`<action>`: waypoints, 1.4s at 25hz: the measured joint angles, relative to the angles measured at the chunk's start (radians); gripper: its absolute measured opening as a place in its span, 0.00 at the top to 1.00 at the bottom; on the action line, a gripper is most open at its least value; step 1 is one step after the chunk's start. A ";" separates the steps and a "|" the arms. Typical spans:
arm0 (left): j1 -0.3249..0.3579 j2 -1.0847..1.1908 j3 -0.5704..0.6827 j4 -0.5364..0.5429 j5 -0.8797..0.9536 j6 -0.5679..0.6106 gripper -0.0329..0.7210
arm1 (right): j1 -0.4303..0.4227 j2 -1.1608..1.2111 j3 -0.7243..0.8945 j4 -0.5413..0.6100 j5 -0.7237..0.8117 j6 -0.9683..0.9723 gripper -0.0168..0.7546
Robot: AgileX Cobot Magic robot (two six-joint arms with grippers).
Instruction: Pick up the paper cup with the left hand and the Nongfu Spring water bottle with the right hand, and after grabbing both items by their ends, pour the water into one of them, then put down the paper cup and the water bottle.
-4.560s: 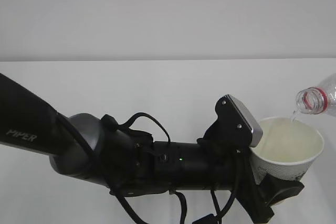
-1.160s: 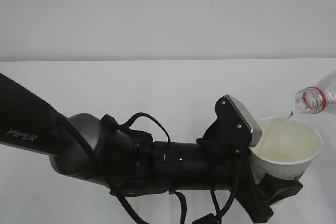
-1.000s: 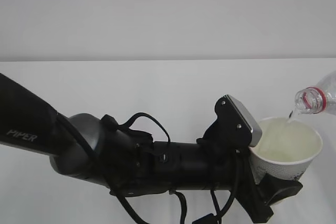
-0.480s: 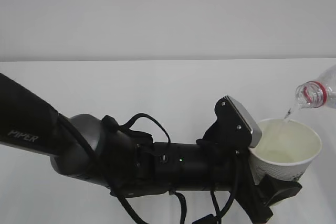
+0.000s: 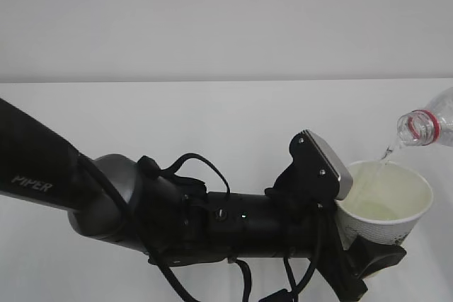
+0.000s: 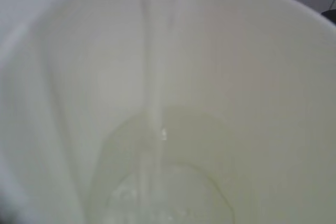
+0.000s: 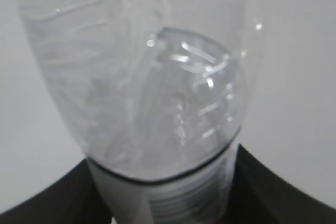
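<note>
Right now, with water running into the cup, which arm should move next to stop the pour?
Probably the right. Its claw holds the bottle, tilted mouth-down above the paper cup; tipping it back ends the stream. The left claw only holds the cup beneath.

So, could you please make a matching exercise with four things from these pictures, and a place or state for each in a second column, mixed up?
Things:
1. paper cup
2. Nongfu Spring water bottle
3. water
4. grey camera block

Places or states:
A. falls in a thin stream
B. tilted, mouth above the cup's rim
C. sits on the left arm, just left of the cup
D. held upright, some liquid at its bottom

Pairs: 1-D, 2-B, 3-A, 4-C
</note>
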 joint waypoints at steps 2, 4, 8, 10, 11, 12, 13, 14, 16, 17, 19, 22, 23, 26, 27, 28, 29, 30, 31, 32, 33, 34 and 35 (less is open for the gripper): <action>0.000 0.000 0.000 0.000 0.000 0.000 0.23 | 0.000 0.000 0.000 0.000 0.000 0.000 0.44; 0.000 0.000 0.000 0.000 0.000 0.000 0.23 | 0.000 0.000 0.000 0.000 0.000 0.000 0.44; 0.000 0.000 0.000 0.000 0.000 0.000 0.23 | 0.000 0.000 0.000 0.000 0.000 0.000 0.44; 0.000 0.000 0.000 0.000 0.000 0.000 0.23 | 0.000 0.000 0.000 0.000 0.000 0.000 0.44; 0.000 0.000 0.000 0.000 0.000 0.000 0.23 | 0.000 0.000 0.000 0.000 0.000 0.000 0.44; 0.002 0.000 0.000 0.000 0.000 0.000 0.23 | 0.000 0.000 0.000 0.000 0.000 0.000 0.44; 0.005 0.000 0.000 -0.002 0.000 0.000 0.23 | 0.000 0.000 0.000 0.000 -0.001 0.000 0.44; 0.008 0.000 0.000 -0.005 0.000 0.000 0.23 | 0.000 0.000 0.000 0.000 -0.002 0.000 0.44; 0.017 0.000 0.000 -0.017 0.000 0.000 0.23 | 0.000 0.000 0.000 0.000 -0.003 0.000 0.44; 0.020 0.000 0.000 -0.022 0.000 0.000 0.23 | 0.000 0.000 0.000 0.000 -0.005 0.000 0.44; 0.026 0.000 0.000 -0.033 0.000 0.000 0.23 | 0.000 0.000 0.000 0.000 -0.005 0.000 0.44; 0.028 0.000 0.000 -0.037 0.000 0.000 0.23 | 0.000 0.000 0.000 0.000 -0.005 0.000 0.44; 0.028 0.000 0.000 -0.037 0.000 0.000 0.23 | 0.000 0.000 0.000 0.000 -0.005 0.000 0.44; 0.028 0.000 0.000 -0.029 0.000 0.000 0.23 | 0.000 0.000 0.000 0.000 -0.005 0.000 0.44; 0.028 0.000 0.000 -0.024 0.000 0.000 0.23 | 0.000 0.000 0.000 0.000 -0.005 0.000 0.44; 0.028 0.000 0.000 -0.017 0.000 0.000 0.23 | 0.000 0.000 0.000 0.000 -0.005 0.000 0.44; 0.028 0.000 0.000 -0.013 0.000 0.000 0.23 | 0.000 0.000 0.000 0.000 -0.005 0.000 0.44; 0.028 0.000 0.000 -0.011 0.000 0.000 0.23 | 0.000 0.000 0.000 0.000 -0.005 0.000 0.44; 0.028 0.000 0.000 -0.009 0.000 0.000 0.23 | 0.000 0.000 0.000 0.000 -0.005 0.000 0.44; 0.028 0.000 0.000 -0.007 0.000 0.000 0.23 | 0.000 0.000 0.000 0.000 -0.005 0.000 0.44; 0.028 0.000 0.000 -0.007 0.000 0.000 0.23 | 0.000 0.000 0.000 0.000 -0.005 0.000 0.44; 0.028 0.000 0.000 -0.007 0.000 0.000 0.23 | 0.000 0.000 0.000 0.000 -0.005 0.000 0.44; 0.028 0.000 0.000 -0.007 0.000 0.000 0.23 | 0.000 0.000 0.000 0.000 -0.005 0.000 0.44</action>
